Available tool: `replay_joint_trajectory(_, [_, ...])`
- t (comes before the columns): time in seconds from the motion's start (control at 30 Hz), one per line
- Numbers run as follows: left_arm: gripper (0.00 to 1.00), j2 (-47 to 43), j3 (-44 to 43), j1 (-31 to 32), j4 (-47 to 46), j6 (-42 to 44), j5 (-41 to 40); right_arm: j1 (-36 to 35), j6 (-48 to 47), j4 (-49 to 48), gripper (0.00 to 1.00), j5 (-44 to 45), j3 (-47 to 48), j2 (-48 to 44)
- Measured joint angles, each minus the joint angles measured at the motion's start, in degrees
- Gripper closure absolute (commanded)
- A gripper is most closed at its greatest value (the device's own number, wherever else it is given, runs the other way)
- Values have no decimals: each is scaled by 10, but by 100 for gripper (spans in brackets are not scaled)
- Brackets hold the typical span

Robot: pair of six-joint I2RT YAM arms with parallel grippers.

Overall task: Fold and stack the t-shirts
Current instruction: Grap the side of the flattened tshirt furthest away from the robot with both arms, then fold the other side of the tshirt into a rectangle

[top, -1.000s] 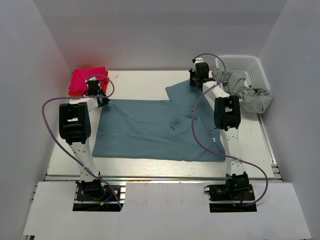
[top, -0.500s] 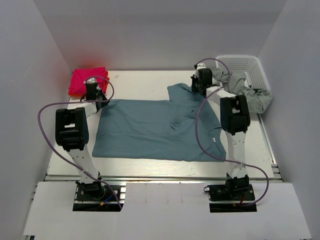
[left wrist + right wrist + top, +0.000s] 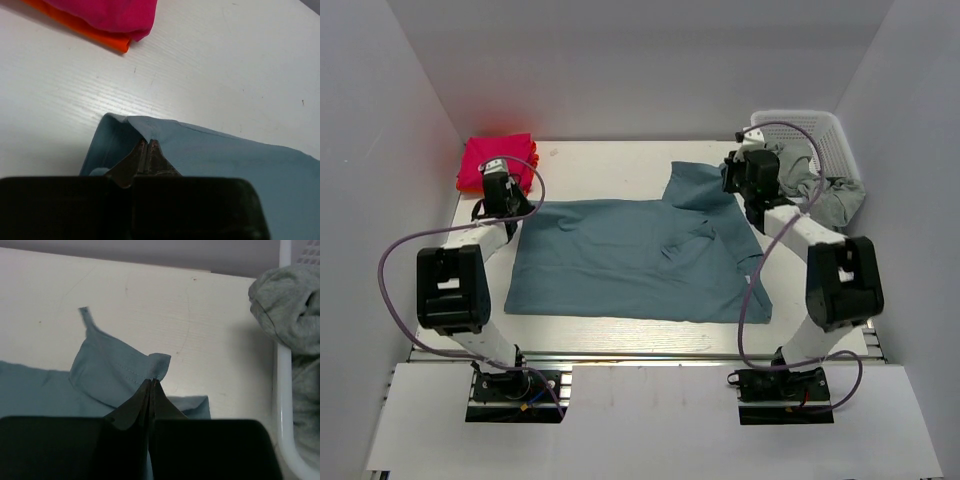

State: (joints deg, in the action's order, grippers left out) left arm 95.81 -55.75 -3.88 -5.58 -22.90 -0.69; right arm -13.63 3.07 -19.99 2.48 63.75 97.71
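A dusty teal-blue t-shirt (image 3: 630,260) lies spread across the middle of the table. At its far left corner my left gripper (image 3: 510,207) is shut on the fabric, which rises to a peak at the gripper (image 3: 146,142). My right gripper (image 3: 738,185) is shut on the far right corner, a stitched sleeve hem (image 3: 127,372) pinched just above the gripper (image 3: 151,382). A folded pink t-shirt (image 3: 495,158) rests on an orange t-shirt (image 3: 85,27) at the far left corner. A grey t-shirt (image 3: 820,190) hangs over the basket rim.
A white lattice basket (image 3: 820,128) stands at the far right corner, its rim (image 3: 281,390) close beside my right gripper. White walls enclose the table on three sides. Purple cables loop from both arms above the table.
Both grippers closed on the teal shirt's far corners. The right arm swung right, drawing the sleeve toward the basket; the left arm lifted its corner.
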Motion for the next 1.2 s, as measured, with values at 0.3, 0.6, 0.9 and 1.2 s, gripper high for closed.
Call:
replay_joint_trajectory(0.3, [100, -115, 86, 0, 15, 9, -18, 0, 20, 7, 100, 5, -177, -242])
replay_joint_trajectory(0.6, [100, -206, 152, -1, 37, 12, -54, 0, 59, 72, 100, 23, -277, -432])
replay_joint_trajectory(0.9, [100, -247, 162, -1, 80, 8, -107, 0, 109, 175, 100, 31, -359, -563])
replay_joint_trajectory(1.2, [54, -247, 176, -1, 146, -16, -125, 0, 199, 283, 91, 33, -414, -614])
